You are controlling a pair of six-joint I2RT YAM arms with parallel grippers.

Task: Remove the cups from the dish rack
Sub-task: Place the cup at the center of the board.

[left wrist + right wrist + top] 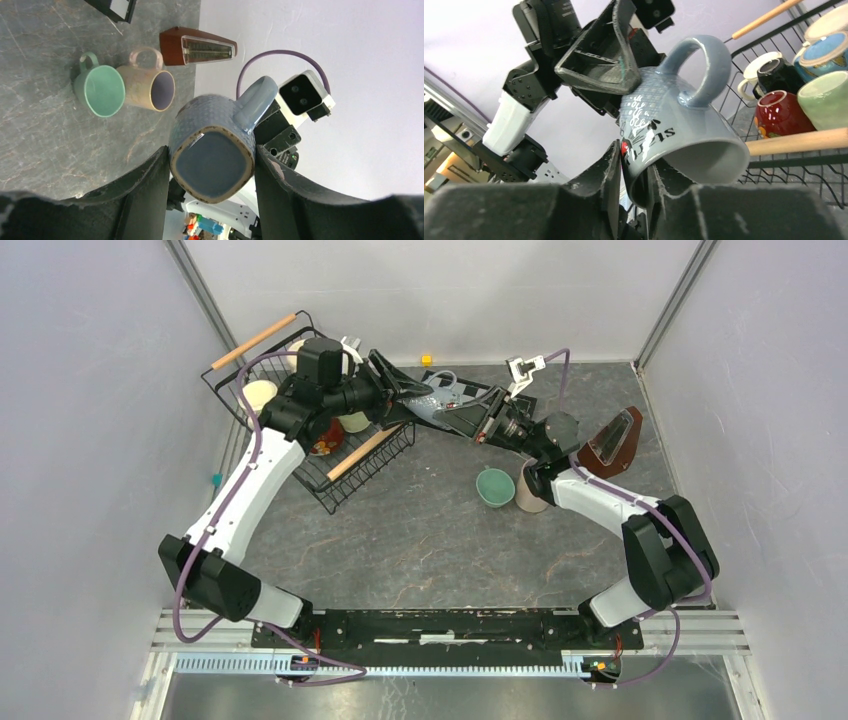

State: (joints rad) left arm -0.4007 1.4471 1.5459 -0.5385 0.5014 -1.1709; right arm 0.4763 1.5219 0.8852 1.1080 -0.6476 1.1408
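Observation:
A blue-grey cup (pixel 431 405) with black lettering hangs in the air just right of the dish rack (pixel 340 490), held from both sides. My left gripper (pixel 211 156) is shut on its squarish base (pixel 215 165), one finger on each side wall. My right gripper (pixel 634 160) is shut on the cup's rim (pixel 674 125), with one finger inside the mouth and one outside. Several more cups sit in the rack: a red one (pixel 779 112), a black one (pixel 776 75), a light green one (pixel 826 97) and a blue one (pixel 829 50).
A teal cup (pixel 492 486) and a beige-pink cup (pixel 527 492) lie side by side on the grey table, right of centre. The brown metronome (pixel 612 440) stands to the right of them. A checkered board (pixel 470 395) lies at the back under the arms. Walls enclose the table.

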